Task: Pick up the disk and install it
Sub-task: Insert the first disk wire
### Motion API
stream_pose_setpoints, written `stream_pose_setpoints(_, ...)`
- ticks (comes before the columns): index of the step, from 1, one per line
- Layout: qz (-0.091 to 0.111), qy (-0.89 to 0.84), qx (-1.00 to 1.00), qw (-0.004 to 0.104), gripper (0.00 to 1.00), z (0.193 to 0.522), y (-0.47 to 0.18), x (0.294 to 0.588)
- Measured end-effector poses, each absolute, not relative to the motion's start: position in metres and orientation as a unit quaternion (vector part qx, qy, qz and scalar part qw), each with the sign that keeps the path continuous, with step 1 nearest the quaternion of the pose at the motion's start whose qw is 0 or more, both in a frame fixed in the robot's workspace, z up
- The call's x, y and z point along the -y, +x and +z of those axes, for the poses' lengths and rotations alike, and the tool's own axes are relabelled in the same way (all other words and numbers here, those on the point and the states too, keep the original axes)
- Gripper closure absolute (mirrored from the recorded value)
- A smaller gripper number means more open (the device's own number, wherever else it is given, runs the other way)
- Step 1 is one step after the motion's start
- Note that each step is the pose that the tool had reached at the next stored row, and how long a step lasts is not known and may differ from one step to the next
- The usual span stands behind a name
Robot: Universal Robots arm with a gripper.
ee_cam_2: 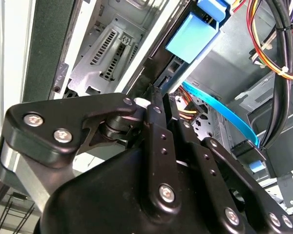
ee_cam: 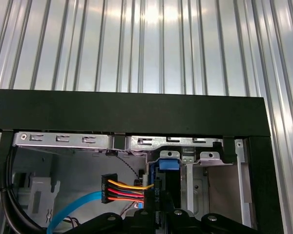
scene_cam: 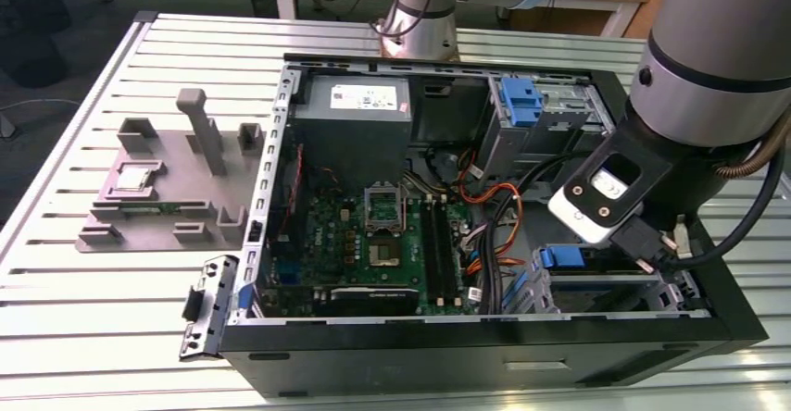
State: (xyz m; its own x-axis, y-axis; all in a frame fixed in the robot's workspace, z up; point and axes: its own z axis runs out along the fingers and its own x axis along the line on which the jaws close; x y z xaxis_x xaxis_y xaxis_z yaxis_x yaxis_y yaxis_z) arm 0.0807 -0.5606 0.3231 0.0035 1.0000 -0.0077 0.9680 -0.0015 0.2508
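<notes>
– Black pincer (ee_cam_2: 154, 95) links lie closest in the second wrist view, reaching down into the case (scene_cam: 495, 360). Where's the disk?

– Inside the case, in the drive bay at the corner under the arm's wrist. Its blue carrier end (ee_cam_2: 190, 36) stands just past the pincer tip. The exterior view has the same blue piece (scene_cam: 562, 256) at the bay's mouth, right below the wrist.

– Is the pincer open, closed, or gripping the disk?

– Nearly shut, but whether it's gripping, can't tell. The tip is tight up against the carrier's edge, but whether it clamps it or only sits beside it is hidden by the pincer's own body.

– And the first wrist view?

– The pincer (ee_cam: 159, 212) points at the case's black wall, and the carrier's blue tab (ee_cam: 169, 163) sits between the tip and that wall, under the bay's metal rim.

– Anything else near it inside the case?

– A plug with orange, yellow and red wires (ee_cam: 124, 190) just beside the tip, and a light blue cable (ee_cam: 73, 212) curving away from it toward the case's middle.

– Further off?

– A bare blue bracket (scene_cam: 520, 101) in the bay at the case's far corner, the board (scene_cam: 370, 235) across the case floor, and a grey fixture (scene_cam: 161, 189) outside the case on the slotted table (scene_cam: 99, 328), at the exterior view's left
</notes>
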Motion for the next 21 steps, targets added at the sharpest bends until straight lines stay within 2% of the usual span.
stream_pose_setpoints(21, 0.085, 0.703, -0.701, 0.091, 0.83, 0.3202, 0.0806, 0.5606)
